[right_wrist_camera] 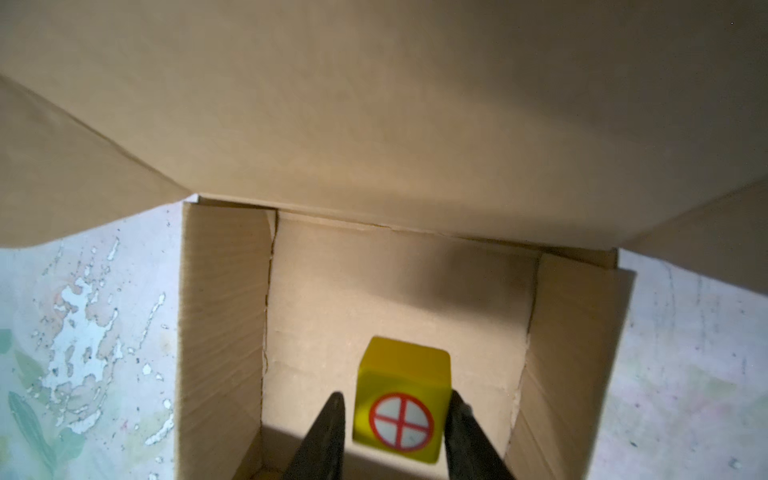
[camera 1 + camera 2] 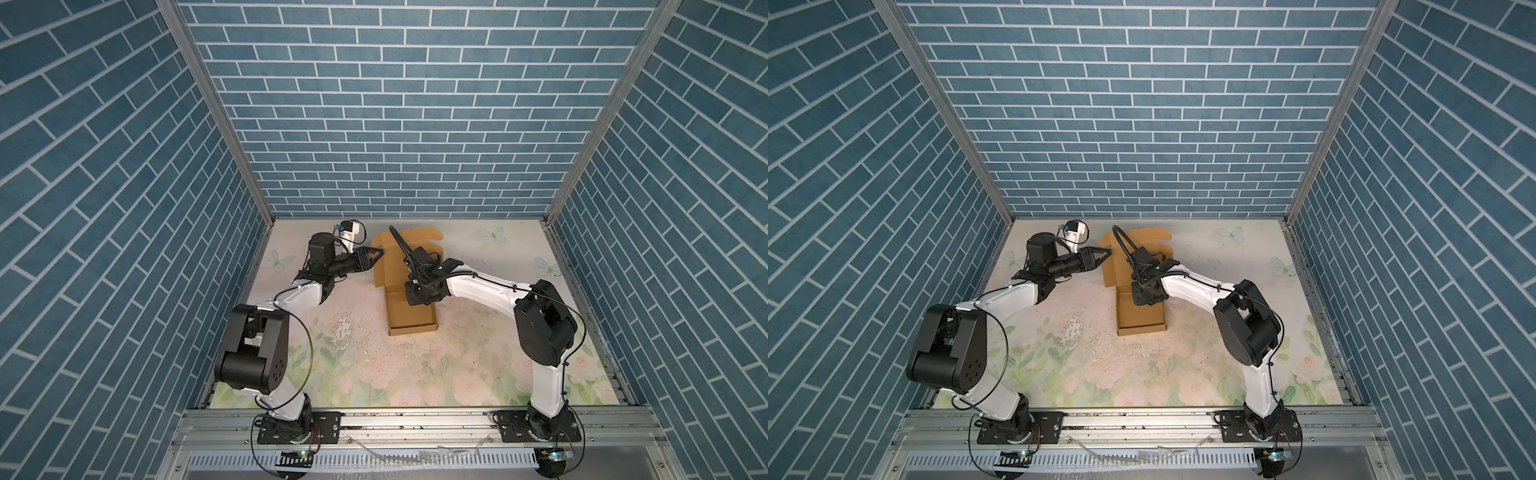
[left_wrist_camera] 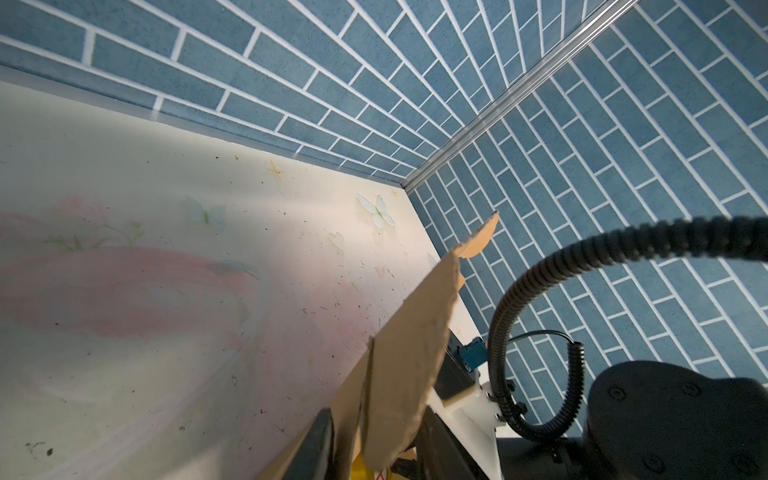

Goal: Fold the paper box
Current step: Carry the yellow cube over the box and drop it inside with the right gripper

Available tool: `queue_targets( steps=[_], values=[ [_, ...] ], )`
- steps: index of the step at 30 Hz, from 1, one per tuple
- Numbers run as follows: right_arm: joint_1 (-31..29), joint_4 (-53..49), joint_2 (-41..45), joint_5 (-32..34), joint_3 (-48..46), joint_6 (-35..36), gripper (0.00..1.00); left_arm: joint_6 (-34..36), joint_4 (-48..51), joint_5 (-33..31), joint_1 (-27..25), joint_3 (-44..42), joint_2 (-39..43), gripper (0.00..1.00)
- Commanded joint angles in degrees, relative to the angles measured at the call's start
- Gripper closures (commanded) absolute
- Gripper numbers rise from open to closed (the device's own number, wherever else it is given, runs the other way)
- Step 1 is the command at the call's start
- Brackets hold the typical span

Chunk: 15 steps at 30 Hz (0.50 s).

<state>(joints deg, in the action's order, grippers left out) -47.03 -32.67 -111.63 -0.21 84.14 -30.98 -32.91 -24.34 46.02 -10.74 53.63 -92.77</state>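
Lid held up, cube inside the box.
In both top views the paper box (image 2: 411, 322) lies near the middle of the table. Left wrist: the left gripper (image 3: 378, 440) pinches its lid flap and should hold steady. Right wrist: the right gripper (image 1: 395, 395), jaws slack astride the yellow cube (image 1: 403, 370), should lift straight out.

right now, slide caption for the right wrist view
Open right gripper straddling a yellow cube on the floor of the half-folded paper box.
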Motion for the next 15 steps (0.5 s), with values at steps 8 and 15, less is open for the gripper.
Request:
queue_targets(
  steps=[8, 15],
  values=[
    [-0.1, -0.7, 3.8, 0.0, -0.2, 1.4, 0.53, 1.3, -0.6, -0.2, -0.5, -0.4, 1.3, 0.65],
    [6.0, -4.0, 13.3, 2.7, -1.1, 6.3, 0.53, 1.7, -0.4, -0.2, -0.5, -0.5, 1.7, 0.65]
  ],
)
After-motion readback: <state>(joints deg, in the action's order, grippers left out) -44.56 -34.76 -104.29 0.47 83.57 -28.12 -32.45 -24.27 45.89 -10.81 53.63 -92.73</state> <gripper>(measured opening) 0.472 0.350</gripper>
